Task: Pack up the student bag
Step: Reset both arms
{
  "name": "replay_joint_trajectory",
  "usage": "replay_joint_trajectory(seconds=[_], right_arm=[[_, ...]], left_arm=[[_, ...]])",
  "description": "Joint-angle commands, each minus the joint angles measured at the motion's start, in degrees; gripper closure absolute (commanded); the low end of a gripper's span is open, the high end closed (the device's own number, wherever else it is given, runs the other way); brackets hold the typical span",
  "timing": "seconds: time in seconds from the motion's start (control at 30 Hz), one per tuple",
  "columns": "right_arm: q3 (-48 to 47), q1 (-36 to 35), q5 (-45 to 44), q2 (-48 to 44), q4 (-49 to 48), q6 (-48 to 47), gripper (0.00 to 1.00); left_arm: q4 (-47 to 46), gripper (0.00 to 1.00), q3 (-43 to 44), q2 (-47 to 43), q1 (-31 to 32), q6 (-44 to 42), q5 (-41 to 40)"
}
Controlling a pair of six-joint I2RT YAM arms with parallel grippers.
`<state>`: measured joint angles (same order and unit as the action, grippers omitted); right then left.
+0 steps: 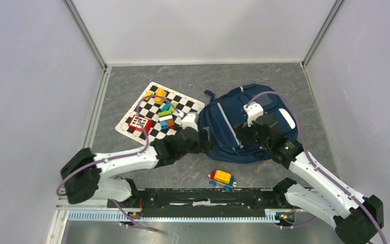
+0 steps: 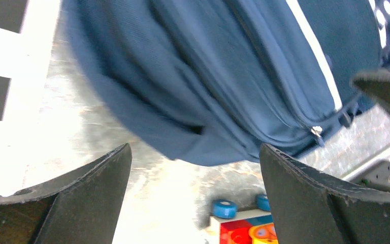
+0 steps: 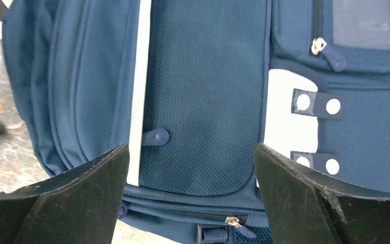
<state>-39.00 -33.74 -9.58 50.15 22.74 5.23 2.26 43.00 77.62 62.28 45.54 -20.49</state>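
While the student bag (image 1: 228, 127) lay flat on the grey table (image 1: 132, 81), just right of the checkered mat (image 1: 155, 109), both pairs of jaws stood wide apart, holding nothing: the left gripper (image 2: 195, 178) at the bag's near-left edge, the right gripper (image 3: 192, 173) over its mesh panel; whether either touched fabric could not be told

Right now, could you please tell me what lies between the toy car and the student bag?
Only bare grey tabletop separates toy car and student bag, seen in the top view.
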Motion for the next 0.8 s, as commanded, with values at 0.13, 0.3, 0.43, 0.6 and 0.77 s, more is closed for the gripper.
replay_joint_trajectory(seconds=[0.13,0.3,0.43,0.6,0.77], right_arm=[[2.3,2.7,-3.3,-1.8,-6.5,0.6,0.02],[1.2,9.1,-3.5,-3.1,-6.9,-0.2,0.02],[-0.4,15.3,-2.5,-6.3,-6.7,-0.7,0.02],[0.6,18.2,-6.3,-13.9,-10.1,-2.4,0.02],[8.9,18.2,-10.8,-23.4,-18.9,-6.7,0.02]], left_arm=[[12.2,0.00,-2.9,-18.7,-20.3,-11.8,6.0],[22.7,0.00,1.7,-25.2,-36.3,-20.2,14.5],[29.5,0.00,7.7,-27.7,-42.3,-25.3,14.1],[31.4,0.00,9.8,-32.0,-42.6,-27.3,3.6],[28.6,0.00,3.5,-38.3,-42.6,-28.9,-1.0]])
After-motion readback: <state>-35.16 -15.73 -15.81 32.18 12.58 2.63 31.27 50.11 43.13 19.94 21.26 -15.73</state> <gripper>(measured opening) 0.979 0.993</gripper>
